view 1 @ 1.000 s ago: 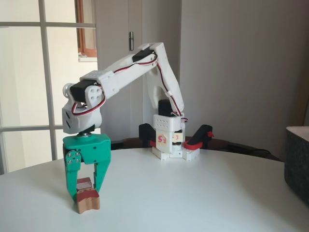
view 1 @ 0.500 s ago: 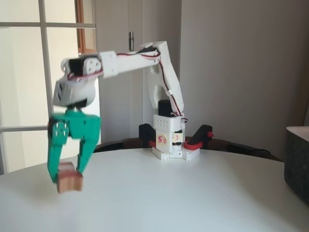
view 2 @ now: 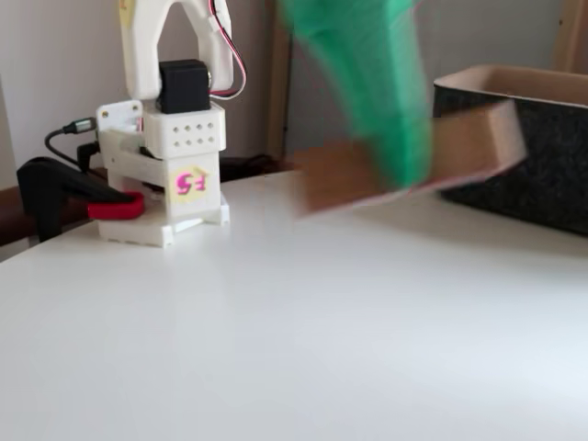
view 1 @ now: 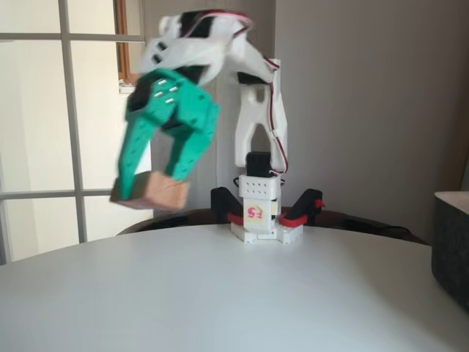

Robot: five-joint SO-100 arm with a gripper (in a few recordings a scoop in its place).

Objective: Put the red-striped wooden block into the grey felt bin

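My green gripper (view 1: 150,187) hangs high above the white table, tilted, shut on the red-striped wooden block (view 1: 155,193), which looks light brown and motion-blurred. In a fixed view the gripper (view 2: 386,175) is a green smear close to the camera, with the block (view 2: 331,179) a brown streak beneath it. The grey felt bin (view 1: 453,249) stands at the right edge of the table; its dark wall and paler rim (view 2: 524,83) show at the right in the other fixed view.
The arm's white base (view 1: 258,216) is clamped at the far edge of the round white table (view 1: 234,293), with black and red clamps (view 1: 304,209) beside it. A window and a door stand behind.
The gripper has lifted the block off the table, rising steeply and swinging right toward the middle. The arm has folded upward.
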